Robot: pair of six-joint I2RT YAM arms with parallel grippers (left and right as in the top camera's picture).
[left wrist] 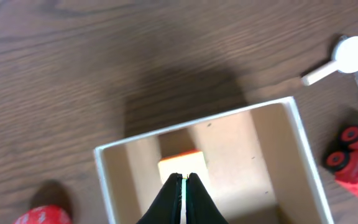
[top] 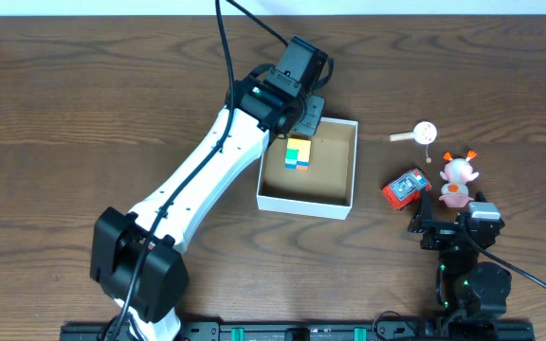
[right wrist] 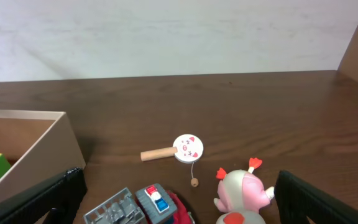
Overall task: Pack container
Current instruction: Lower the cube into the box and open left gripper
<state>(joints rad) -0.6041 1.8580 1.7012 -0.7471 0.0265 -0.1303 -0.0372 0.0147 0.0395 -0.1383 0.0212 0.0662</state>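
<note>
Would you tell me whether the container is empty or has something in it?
Not empty: the overhead view shows a multicoloured block lying inside the container, on its cardboard floor.

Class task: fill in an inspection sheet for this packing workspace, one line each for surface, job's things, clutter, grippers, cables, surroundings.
Surface: dark wooden table.
Job's things: container open-topped, multicoloured block inside; red toy vehicle, pink figure and small hand drum lie outside, to its right.
Clutter: small red object left of the container.
Grippers: left gripper shut, over the block in the container; right gripper open, near the toys.
Cables: black cable runs to the left arm; second cable loops beside the right arm.
Surroundings: pale wall behind the table.
</note>
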